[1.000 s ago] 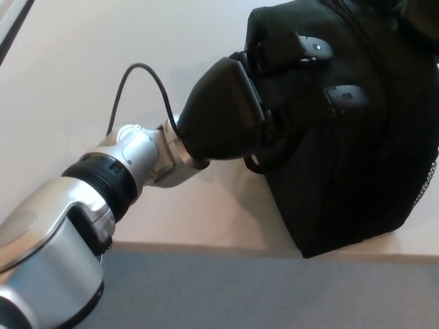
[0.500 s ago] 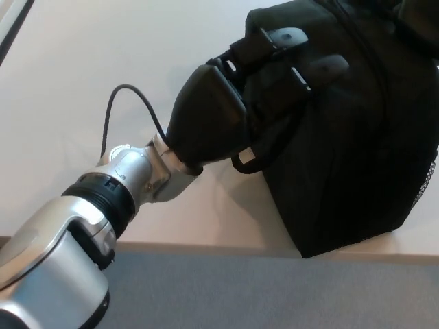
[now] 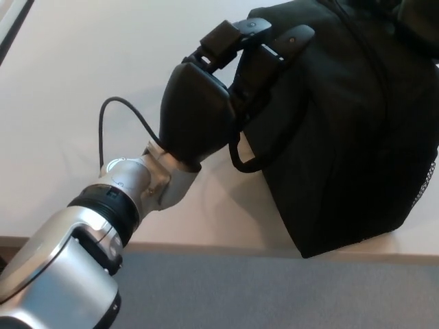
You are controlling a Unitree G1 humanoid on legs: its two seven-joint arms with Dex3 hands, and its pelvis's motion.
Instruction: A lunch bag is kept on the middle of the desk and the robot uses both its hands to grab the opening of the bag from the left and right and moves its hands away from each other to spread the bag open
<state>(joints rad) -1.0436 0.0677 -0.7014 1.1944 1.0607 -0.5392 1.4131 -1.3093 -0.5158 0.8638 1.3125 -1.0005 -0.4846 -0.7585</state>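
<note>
- Left hand (image 3: 230, 82) at the black lunch bag's (image 3: 350, 130) upper left edge, fingers (image 3: 291, 41) spread, gripping nothing.
- Bag upright on the white bench (image 3: 89, 75), near its front edge.
- Right hand partly in view at the top right.

Lunch bag (image 3: 350, 130) on desk (image 3: 82, 75), right side; left hand (image 3: 226, 89) against bag's left side.

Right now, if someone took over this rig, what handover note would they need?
Left hand: at the bag's left upper edge, fingers stretched over the top; whether it grips fabric cannot be told.
Right hand: partly in view at the top right.
Bag: black, sits on the desk near its front edge, a strap loop hanging on its left side.
Done: left hand has reached the bag.
Left: confirm the left grip, bring the right hand to the other side, pull apart. The opening is not visible, so its state is unknown.
</note>
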